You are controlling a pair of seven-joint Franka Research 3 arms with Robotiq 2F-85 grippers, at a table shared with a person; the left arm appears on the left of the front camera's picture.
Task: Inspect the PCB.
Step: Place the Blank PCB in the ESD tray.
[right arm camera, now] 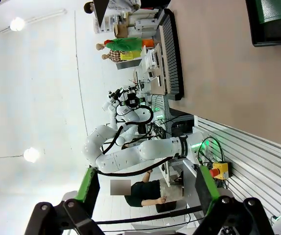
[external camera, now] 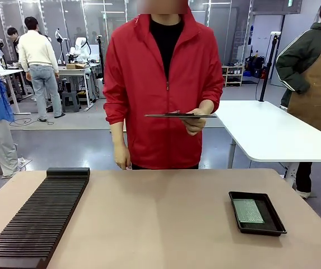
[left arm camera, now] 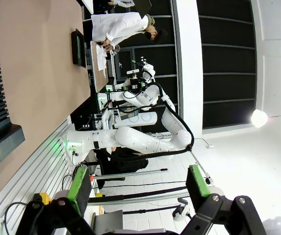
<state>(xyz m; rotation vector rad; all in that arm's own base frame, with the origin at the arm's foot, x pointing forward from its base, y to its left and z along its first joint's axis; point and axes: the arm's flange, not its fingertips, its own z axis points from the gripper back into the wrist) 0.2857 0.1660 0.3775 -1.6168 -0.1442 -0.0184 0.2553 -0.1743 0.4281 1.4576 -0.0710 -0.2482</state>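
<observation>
- While both arms wait off the table, left gripper and right gripper gape wide, holding nothing
- PCB lies in black tray, well clear of either gripper

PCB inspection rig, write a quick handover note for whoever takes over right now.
Left gripper: open, empty, off the table.
Right gripper: open, empty, off the table.
PCB: lying flat in the black tray on the table's right side, untouched.
Slotted black rack: on the table's left side.
Person: standing at the far side, one hand holding a flat dark clipboard level.
Done: nothing visible yet.
Left: pick up the PCB and inspect it.
</observation>
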